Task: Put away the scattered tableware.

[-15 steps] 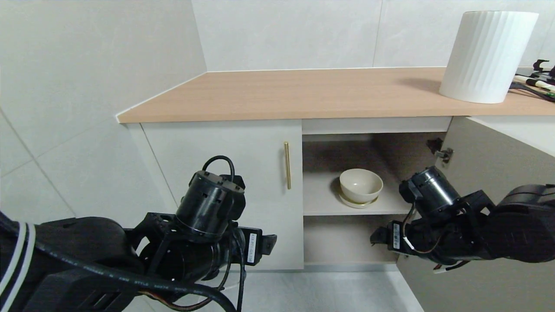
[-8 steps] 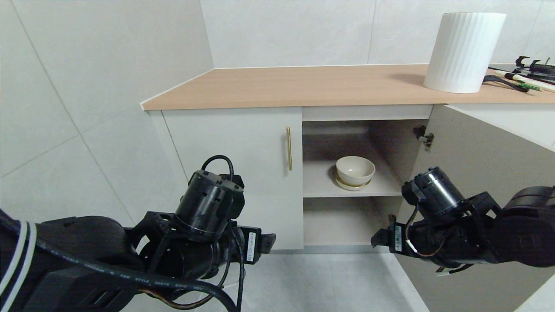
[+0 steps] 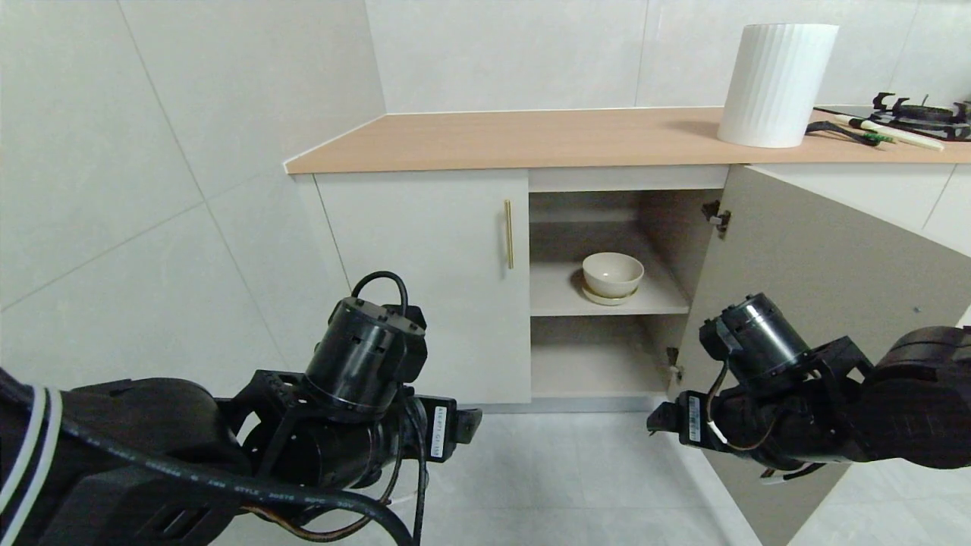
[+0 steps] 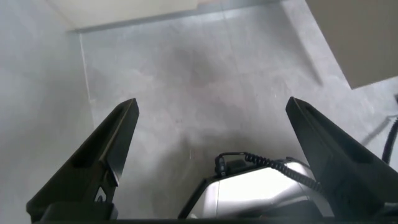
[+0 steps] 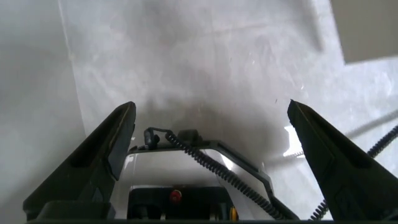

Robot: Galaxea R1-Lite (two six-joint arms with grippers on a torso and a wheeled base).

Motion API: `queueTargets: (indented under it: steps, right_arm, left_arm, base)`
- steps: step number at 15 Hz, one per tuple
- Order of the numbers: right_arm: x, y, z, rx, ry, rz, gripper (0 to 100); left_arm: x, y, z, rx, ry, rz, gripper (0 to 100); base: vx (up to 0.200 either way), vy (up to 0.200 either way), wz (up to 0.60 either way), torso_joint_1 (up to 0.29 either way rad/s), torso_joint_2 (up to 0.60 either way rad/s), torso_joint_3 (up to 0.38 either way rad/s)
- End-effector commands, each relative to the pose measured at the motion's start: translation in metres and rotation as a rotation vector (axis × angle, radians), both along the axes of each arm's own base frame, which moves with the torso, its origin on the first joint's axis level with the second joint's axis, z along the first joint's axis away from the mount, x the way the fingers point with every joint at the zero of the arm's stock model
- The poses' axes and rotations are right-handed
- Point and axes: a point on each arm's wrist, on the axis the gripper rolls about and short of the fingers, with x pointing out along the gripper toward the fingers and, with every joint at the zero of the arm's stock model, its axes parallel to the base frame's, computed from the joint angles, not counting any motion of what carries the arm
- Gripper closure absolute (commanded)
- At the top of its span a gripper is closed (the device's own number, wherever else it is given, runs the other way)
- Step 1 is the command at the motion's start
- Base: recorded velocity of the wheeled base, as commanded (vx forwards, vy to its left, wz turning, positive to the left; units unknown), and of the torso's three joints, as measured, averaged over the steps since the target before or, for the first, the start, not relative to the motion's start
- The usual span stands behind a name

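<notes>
A cream bowl (image 3: pixel 613 273) sits on a small plate (image 3: pixel 605 298) on the upper shelf (image 3: pixel 557 299) of the open cabinet. Both arms hang low in front of the cabinet, well short of it, the left wrist (image 3: pixel 368 364) before the closed door and the right wrist (image 3: pixel 758 337) beside the open door. My left gripper (image 4: pixel 211 106) points down at the tiled floor, open with nothing between its fingers. My right gripper (image 5: pixel 211 107) is likewise open and empty above the floor.
The cabinet's right door (image 3: pixel 819 280) stands swung open next to my right arm. The left door with a gold handle (image 3: pixel 508 233) is shut. On the wooden counter (image 3: pixel 531 140) stand a white ribbed container (image 3: pixel 774 83) and some utensils (image 3: pixel 872 129).
The head view has shifted: the cabinet now looks smaller and farther off, so the camera has backed away. Both arms keep the same pose and the bowl stays on the shelf.
</notes>
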Motion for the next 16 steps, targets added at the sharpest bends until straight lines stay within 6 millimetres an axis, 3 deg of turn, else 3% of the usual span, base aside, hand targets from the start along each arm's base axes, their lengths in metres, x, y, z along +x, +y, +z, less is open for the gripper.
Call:
queueTargets:
  steps: [1,3,4,5,7,11,16]
  right_arm:
    - [0.000,-0.001,0.000,-0.001,0.001,-0.003,0]
    - [-0.008,-0.007,0.015,0.024,-0.044,-0.007,0]
    - [-0.008,-0.007,0.015,0.024,-0.044,-0.007,0]
    - [-0.023,-0.018,0.016,0.027,-0.041,-0.008,0]
    - [-0.034,-0.025,0.007,0.006,-0.007,-0.010,0]
    - [-0.047,-0.033,0.006,0.005,-0.003,-0.011,0]
    - [-0.052,-0.044,0.005,0.001,0.002,-0.040,0]
  left_arm:
    - [0.000,0.000,0.000,0.000,0.000,0.000,0]
    - [0.000,0.000,0.000,0.000,-0.001,-0.001,0]
    - [0.000,0.000,0.000,0.000,-0.001,-0.001,0]
    - [-0.001,-0.001,-0.001,0.004,0.000,-0.006,0]
    - [-0.001,-0.001,0.000,0.002,-0.002,-0.006,0]
    - [-0.001,-0.002,-0.002,0.009,0.000,-0.005,0]
    - [-0.001,-0.002,-0.003,0.014,0.002,-0.005,0]
  base:
    - [0.000,0.000,0.00,0.000,0.00,0.000]
    - [0.000,0.000,0.00,0.000,0.00,0.000]
    - [0.000,0.000,0.00,0.000,0.00,0.000]
    - [0.000,0.000,0.00,0.000,0.00,0.000]
    - [0.000,0.000,0.00,0.000,0.00,0.000]
    - [0.000,0.000,0.00,0.000,0.00,0.000]
    - [0.000,-0.200,0.00,0.004,0.00,0.002]
